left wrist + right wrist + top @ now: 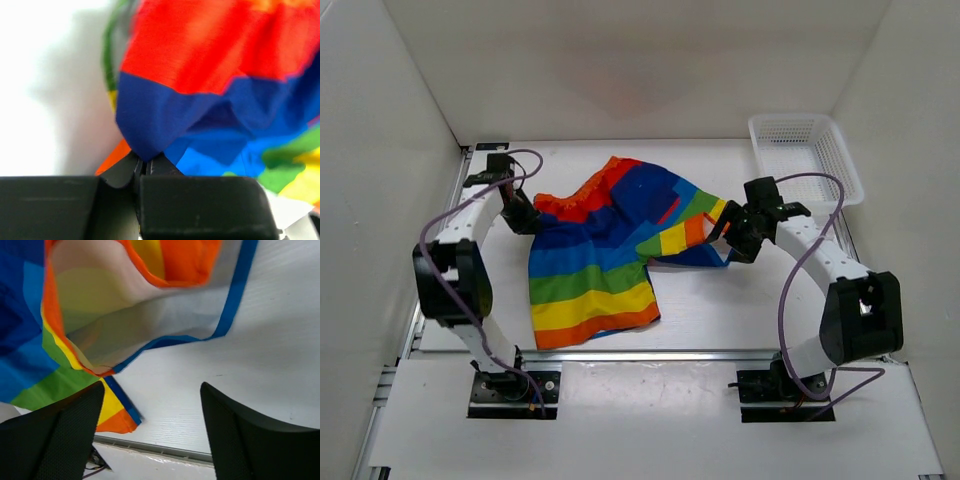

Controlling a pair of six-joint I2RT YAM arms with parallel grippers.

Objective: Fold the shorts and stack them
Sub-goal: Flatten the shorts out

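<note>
The rainbow-striped shorts point(605, 250) lie crumpled on the white table, one leg spread toward the front, the other bunched to the right. My left gripper point(527, 217) is shut on the shorts at their left waist edge; the left wrist view shows dark blue and red cloth point(165, 105) pinched between the closed fingers point(162, 167). My right gripper point(732, 232) is open beside the right leg's hem. In the right wrist view the fingers point(235, 435) stand wide apart over bare table, with the lifted hem and pale lining point(125, 315) just above them.
A white mesh basket point(805, 155) stands at the back right corner, close behind the right arm. White walls enclose the table on three sides. A metal rail point(650, 353) runs along the table's front edge.
</note>
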